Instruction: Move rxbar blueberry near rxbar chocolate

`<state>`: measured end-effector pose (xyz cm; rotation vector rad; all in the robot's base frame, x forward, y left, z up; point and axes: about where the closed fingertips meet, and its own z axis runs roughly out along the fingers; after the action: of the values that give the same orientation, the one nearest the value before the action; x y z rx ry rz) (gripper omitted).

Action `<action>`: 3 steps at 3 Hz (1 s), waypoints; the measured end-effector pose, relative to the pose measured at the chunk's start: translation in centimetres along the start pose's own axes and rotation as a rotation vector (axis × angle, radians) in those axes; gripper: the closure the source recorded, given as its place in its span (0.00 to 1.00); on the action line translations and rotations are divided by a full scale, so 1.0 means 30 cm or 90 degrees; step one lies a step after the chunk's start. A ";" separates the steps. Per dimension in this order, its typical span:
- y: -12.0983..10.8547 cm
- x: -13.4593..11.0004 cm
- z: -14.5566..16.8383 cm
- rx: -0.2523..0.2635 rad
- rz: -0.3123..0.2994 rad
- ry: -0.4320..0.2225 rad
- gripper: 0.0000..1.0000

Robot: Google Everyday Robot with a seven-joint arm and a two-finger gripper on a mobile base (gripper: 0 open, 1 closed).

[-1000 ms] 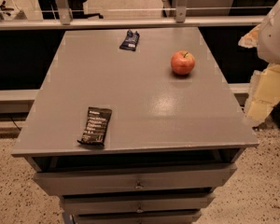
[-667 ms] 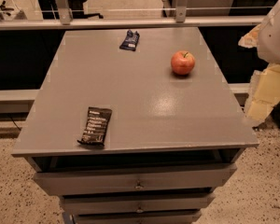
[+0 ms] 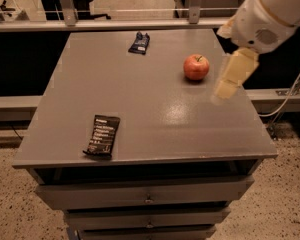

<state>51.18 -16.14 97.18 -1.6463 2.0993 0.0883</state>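
while the rxbar blueberry (image 3: 139, 42) is lying untouched at the table's (image 3: 155, 109) far edge, well apart from the rxbar chocolate (image 3: 102, 136) near the front left, my gripper (image 3: 229, 81) is swinging in from the right, wide open and empty. the apple (image 3: 196, 67) is sitting roughly in its path.

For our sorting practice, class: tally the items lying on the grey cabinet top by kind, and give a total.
Snack bars: 2 (rxbar blueberry, rxbar chocolate)
Fruit: 1 (apple)
Total: 3
The gripper, hovering right of the apple, is not counted.
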 end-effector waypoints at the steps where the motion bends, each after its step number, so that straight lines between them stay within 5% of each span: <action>1: -0.155 -0.145 0.098 0.000 0.045 -0.087 0.00; 2: -0.278 -0.280 0.193 0.010 0.121 -0.160 0.00; 3: -0.278 -0.280 0.194 0.010 0.121 -0.160 0.00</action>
<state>62.24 -8.97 97.27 -1.3453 2.0490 0.3222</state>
